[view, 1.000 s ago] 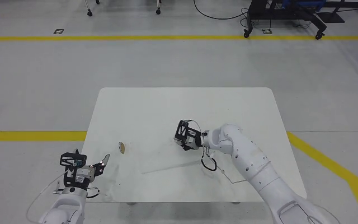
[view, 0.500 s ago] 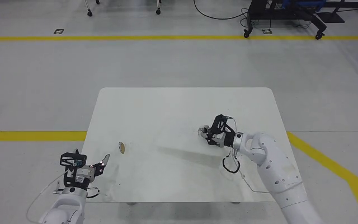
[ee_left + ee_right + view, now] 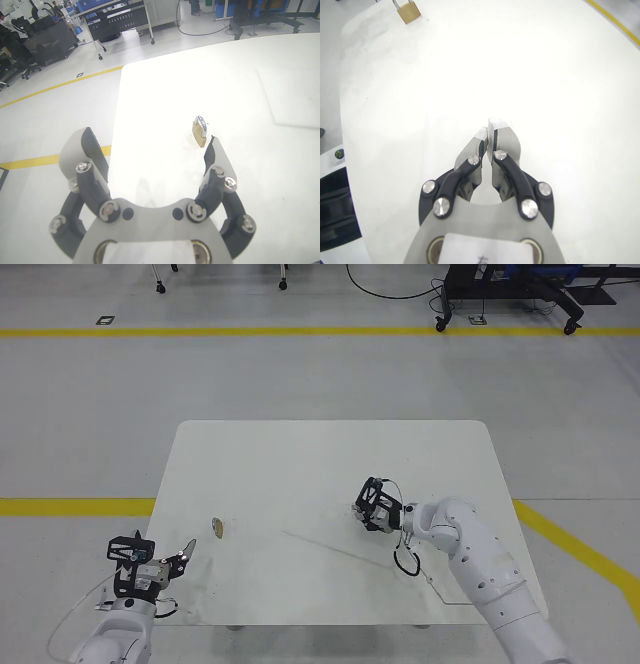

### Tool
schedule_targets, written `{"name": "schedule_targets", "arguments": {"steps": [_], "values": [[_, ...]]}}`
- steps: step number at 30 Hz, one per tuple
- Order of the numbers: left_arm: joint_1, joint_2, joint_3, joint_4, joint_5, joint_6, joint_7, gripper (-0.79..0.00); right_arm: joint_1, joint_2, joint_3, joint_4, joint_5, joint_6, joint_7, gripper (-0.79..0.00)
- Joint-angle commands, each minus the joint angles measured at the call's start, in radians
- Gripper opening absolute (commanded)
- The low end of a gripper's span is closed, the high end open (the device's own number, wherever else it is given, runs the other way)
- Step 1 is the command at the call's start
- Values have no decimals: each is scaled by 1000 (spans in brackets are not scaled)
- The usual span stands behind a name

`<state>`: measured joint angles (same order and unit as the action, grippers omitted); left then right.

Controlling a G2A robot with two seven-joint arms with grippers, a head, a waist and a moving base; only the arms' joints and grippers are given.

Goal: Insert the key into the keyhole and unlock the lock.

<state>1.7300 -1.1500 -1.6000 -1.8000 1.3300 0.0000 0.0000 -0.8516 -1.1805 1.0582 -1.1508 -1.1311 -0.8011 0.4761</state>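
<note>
The white left arm's grey-and-black metal gripper [image 3: 150, 141] is hovering astride the left edge of the white table [image 3: 300, 454], near the front corner, fingers spread wide. The white right arm is hanging over the table's right half, its matching gripper [image 3: 487, 128] pressing its fingers together.
</note>
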Motion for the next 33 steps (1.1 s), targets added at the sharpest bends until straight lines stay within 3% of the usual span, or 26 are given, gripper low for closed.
{"name": "schedule_targets", "arguments": {"steps": [1,8,18,26,30,33], "values": [[0,0,0,0,0,0,0,0,11,-3,-13,8,0,10,28,-785],[0,0,0,0,0,0,0,0,18,-7,-32,0,-2,36,30,-785],[0,0,0,0,0,0,0,0,-62,16,82,-36,80,41,-219,-785],[0,0,0,0,0,0,0,0,-141,29,194,34,454,-75,-318,-785],[0,0,0,0,0,0,0,0,-166,44,243,97,722,-190,-246,-785],[0,0,0,0,0,0,0,0,-180,62,268,93,804,-211,-146,-785]]}}
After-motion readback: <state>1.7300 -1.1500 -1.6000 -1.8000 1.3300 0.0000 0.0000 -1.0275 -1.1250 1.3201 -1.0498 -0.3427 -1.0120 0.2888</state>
